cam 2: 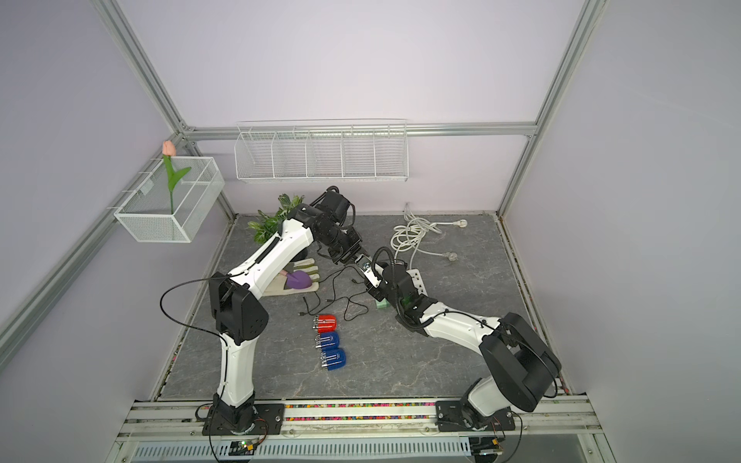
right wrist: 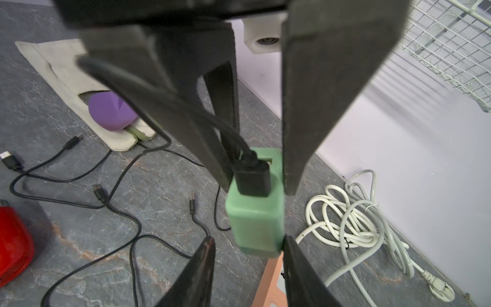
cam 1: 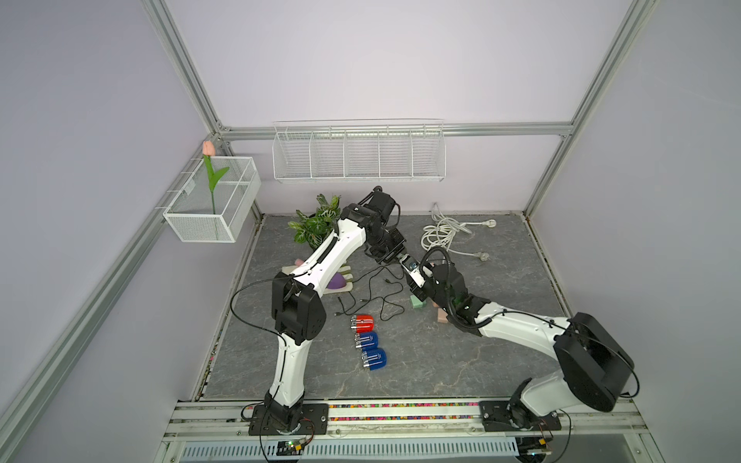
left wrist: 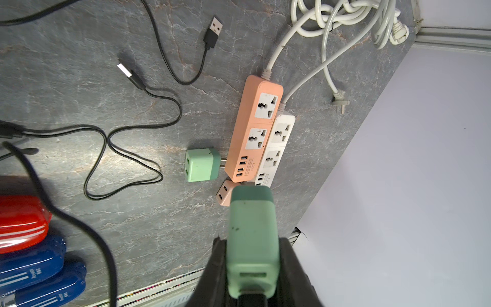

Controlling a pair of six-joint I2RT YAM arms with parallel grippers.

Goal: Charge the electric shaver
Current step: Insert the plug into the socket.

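Three electric shavers lie in a row on the table: a red one (cam 1: 362,321) (cam 2: 325,322) and two blue ones (cam 1: 367,340) (cam 1: 373,358). My left gripper (left wrist: 252,240) (cam 1: 407,262) is shut on a green USB adapter (left wrist: 252,228) (right wrist: 255,220), held above the table. A black USB plug (right wrist: 252,179) sits in one of its ports. My right gripper (right wrist: 247,239) (cam 1: 417,280) is open around the adapter's lower end. One finger (right wrist: 292,255) touches it, and the other finger stands apart.
An orange power strip (left wrist: 255,127) and a white one (left wrist: 279,148) lie side by side under the adapter. Beside them are a second green adapter (left wrist: 202,164) and a pink one (left wrist: 224,192). Loose black cables (cam 1: 381,292), a white cord bundle (cam 1: 441,232) and a glove with a purple object (cam 2: 298,280) lie nearby.
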